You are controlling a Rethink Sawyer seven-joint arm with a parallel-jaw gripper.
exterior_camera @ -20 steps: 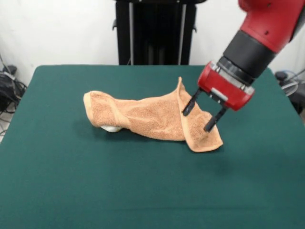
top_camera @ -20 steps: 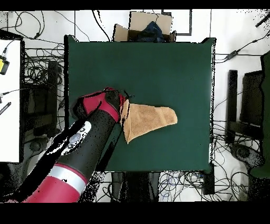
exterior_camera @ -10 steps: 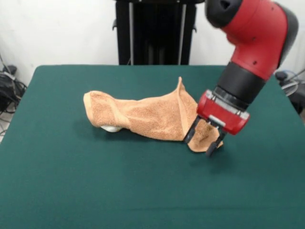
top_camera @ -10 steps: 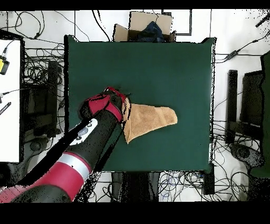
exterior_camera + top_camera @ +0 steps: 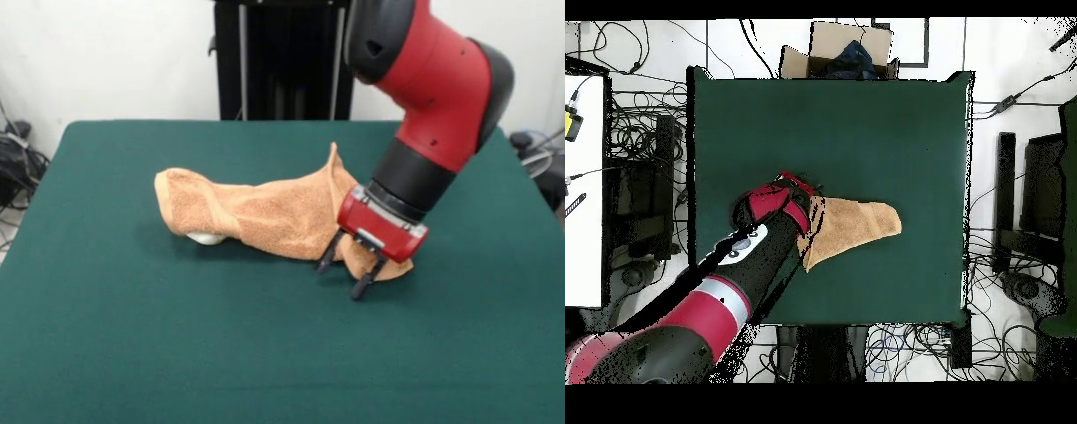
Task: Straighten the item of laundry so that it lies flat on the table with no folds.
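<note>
Red-black robot hand [image 5: 342, 276], fingers apart, now lowered onto near corner of crumpled orange-tan terry towel [image 5: 265, 216] on dark green bench [image 5: 177, 353]; grasp imminent.

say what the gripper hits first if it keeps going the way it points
Probably the towel's near edge, or the table just beside it; the open gripper points down there, but depth is unclear.
</note>
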